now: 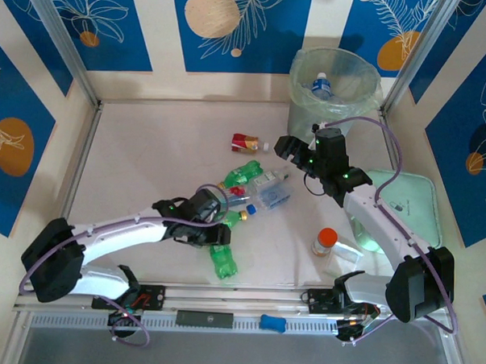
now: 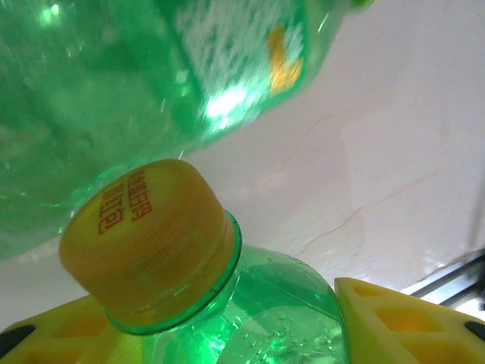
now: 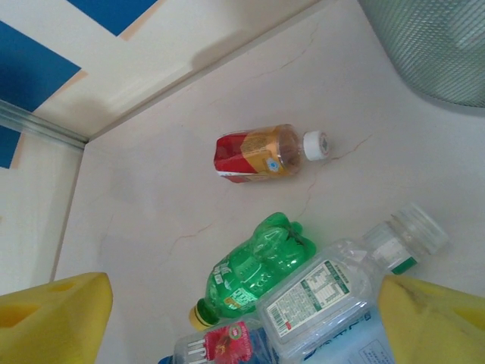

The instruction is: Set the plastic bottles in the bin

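Observation:
My left gripper [image 1: 223,226] is shut on a green bottle [image 1: 223,258] near its neck. In the left wrist view its yellow cap [image 2: 144,235] fills the middle between the yellow fingers [image 2: 402,322], with a second green bottle [image 2: 136,83] just beyond. My right gripper [image 1: 293,149] hangs open in front of the bin [image 1: 334,93], which holds a blue-labelled bottle [image 1: 321,85]. Under the right gripper [image 3: 242,326] lie a red-and-gold bottle [image 3: 261,154] and, apart from it, a green bottle [image 3: 254,269] and clear bottles [image 3: 333,292], bunched together.
A squat container with an orange cap [image 1: 325,242] stands at the near right by the right arm. A mint-green tray [image 1: 407,201] lies along the right wall. Bare table stretches to the left and back of the bottle cluster [image 1: 255,190].

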`<state>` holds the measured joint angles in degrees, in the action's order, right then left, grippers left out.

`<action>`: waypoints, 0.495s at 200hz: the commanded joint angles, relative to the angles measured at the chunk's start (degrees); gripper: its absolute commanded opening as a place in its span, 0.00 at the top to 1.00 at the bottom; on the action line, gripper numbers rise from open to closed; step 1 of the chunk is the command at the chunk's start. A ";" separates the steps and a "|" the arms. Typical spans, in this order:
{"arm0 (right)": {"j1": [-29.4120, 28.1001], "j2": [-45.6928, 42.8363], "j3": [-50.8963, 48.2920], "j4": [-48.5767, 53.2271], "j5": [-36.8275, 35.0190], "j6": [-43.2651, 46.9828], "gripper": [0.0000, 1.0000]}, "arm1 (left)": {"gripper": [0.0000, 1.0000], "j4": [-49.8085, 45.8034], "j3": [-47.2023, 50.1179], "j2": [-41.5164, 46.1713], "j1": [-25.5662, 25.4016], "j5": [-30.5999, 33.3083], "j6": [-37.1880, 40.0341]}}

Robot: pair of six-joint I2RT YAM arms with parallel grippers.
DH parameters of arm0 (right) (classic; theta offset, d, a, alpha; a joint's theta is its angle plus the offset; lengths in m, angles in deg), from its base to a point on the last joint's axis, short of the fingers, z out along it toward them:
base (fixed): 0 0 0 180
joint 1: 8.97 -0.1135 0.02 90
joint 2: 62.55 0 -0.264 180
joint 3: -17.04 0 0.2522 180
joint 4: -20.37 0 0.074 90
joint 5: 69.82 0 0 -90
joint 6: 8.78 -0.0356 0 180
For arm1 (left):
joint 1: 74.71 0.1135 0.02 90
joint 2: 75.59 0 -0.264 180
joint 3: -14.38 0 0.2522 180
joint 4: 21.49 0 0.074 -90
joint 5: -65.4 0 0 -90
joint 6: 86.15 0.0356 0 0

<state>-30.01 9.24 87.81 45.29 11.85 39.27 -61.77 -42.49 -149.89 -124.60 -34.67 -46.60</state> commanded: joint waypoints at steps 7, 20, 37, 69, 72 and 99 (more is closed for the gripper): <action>-0.17 -0.69 -1.68 -3.30 4.39 1.34 0.08 | 0.54 2.95 -3.82 2.41 3.07 -1.35 1.93; -0.20 -0.60 -2.17 -4.76 6.45 1.60 0.08 | 0.54 3.48 -4.73 2.84 4.54 -0.29 2.44; -0.33 -0.54 -2.79 -6.27 9.85 1.91 0.07 | 0.54 7.96 -4.24 3.48 7.53 -0.22 0.98; -1.21 -0.87 -4.09 -8.96 18.60 4.38 0.05 | 0.54 15.17 -4.13 3.69 12.98 2.04 0.23; -1.39 -0.86 -4.10 -9.05 19.22 4.68 0.05 | 0.54 15.82 -4.16 3.58 13.50 2.20 0.19; -4.57 -1.12 -4.02 -7.69 21.89 7.68 0.04 | 0.55 21.47 -4.92 1.92 18.08 1.45 -0.27</action>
<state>-32.04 9.24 84.25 38.54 27.60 43.00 -48.00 -45.64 -147.22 -109.86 -33.53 -46.04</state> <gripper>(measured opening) 0.955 0.542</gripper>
